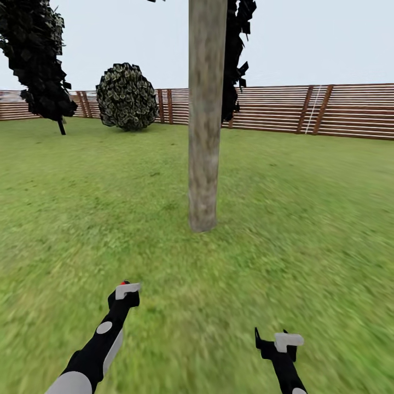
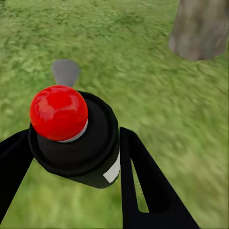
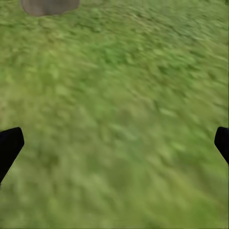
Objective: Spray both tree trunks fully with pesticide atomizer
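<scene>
My left gripper (image 1: 126, 294) is shut on the pesticide atomizer (image 2: 78, 138), a small black bottle with a white label and a round red cap. It is held low over the grass, a short way in front of a tree trunk (image 1: 206, 115). The trunk is thick, mottled grey-tan, and stands upright in mid-lawn. Its base also shows in the left wrist view (image 2: 200, 28) and the right wrist view (image 3: 47, 5). My right gripper (image 1: 272, 342) hangs open over bare grass, with nothing between its fingers (image 3: 9, 145). No spray cloud is visible.
A brown slatted fence (image 1: 339, 109) rings the lawn at the back. A round dark bush (image 1: 127, 97) and a dark-leaved tree (image 1: 35, 54) stand at the far left. A small grey cone shape sticks out from the top of the bottle.
</scene>
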